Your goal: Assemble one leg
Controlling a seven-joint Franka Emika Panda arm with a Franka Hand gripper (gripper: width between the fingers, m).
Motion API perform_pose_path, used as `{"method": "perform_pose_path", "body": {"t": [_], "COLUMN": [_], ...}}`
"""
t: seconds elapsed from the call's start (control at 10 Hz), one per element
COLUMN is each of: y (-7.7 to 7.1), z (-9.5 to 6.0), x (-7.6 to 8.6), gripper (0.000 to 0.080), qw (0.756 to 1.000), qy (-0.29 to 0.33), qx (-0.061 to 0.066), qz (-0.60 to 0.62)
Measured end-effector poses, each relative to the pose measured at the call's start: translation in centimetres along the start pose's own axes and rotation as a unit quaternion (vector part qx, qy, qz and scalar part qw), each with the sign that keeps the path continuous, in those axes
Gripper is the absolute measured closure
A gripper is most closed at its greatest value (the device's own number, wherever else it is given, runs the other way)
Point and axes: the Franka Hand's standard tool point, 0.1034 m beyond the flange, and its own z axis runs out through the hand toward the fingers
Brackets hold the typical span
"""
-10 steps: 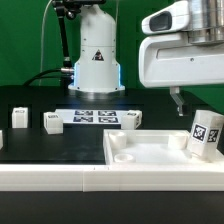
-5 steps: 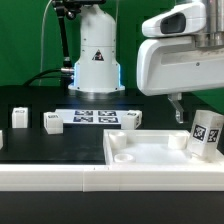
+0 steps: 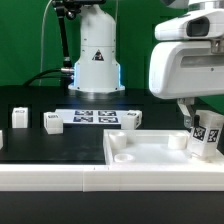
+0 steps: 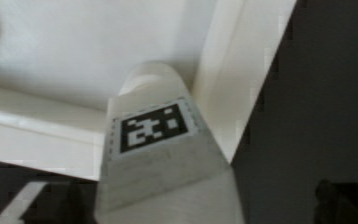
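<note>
Leg first: the small white plastic block-like leg sat at the exterior view's right, at the right-hand corner of the big white square plastic tray. It was clearly taller than wide and leaned a little instead of standing dead straight. Its foot was hidden by the tray's rim, so I couldn't tell if it sat in the corner recess or just against it. From the outside I could make out black-and-white square marker tags on two of its faces.

The wrist view had the leg filling the middle, a plain white post with a rounded-off end and one crisp tag on the facing side. The pale tray was behind it.

The two-finger tool hung right over the leg, under its chunky white housing. In the wrist view the tool was spread wide. Its dark, blurry fingertips sat out on either side of the post, with a gap on both sides and nothing gripped.

Over on the black counter were four more small white blocks. The flat white marker board lay in front of the white robot base.
</note>
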Motion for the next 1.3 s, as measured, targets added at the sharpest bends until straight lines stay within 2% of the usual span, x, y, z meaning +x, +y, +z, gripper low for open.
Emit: {"method": "perform_pose_path", "body": {"t": [0.1,0.2,0.3,0.4,0.9,1.0,1.1,1.3], "y": [0.0,0.0,0.1,0.3,0.6,0.8,1.4,1.7], "z": [0.0,0.0,0.0,-0.1,-0.2,-0.2,-0.2,-0.1], "x": [0.0,0.0,0.0,0.1,0.2,0.2,0.4,0.6], "gripper": [0.016,0.0318,0.0318,0.0492,0.0491,0.0492,0.0493,0.0493], "qw": [1.0,1.0,1.0,1.0,1.0,0.999,0.996,0.987], "qy": [0.0,0.0,0.0,0.001,0.002,0.005,0.016,0.03], "qx": [0.0,0.0,-0.001,-0.002,-0.003,0.002,0.014,0.017], "qz": [0.0,0.0,0.001,0.002,0.011,0.039,0.092,0.155]}}
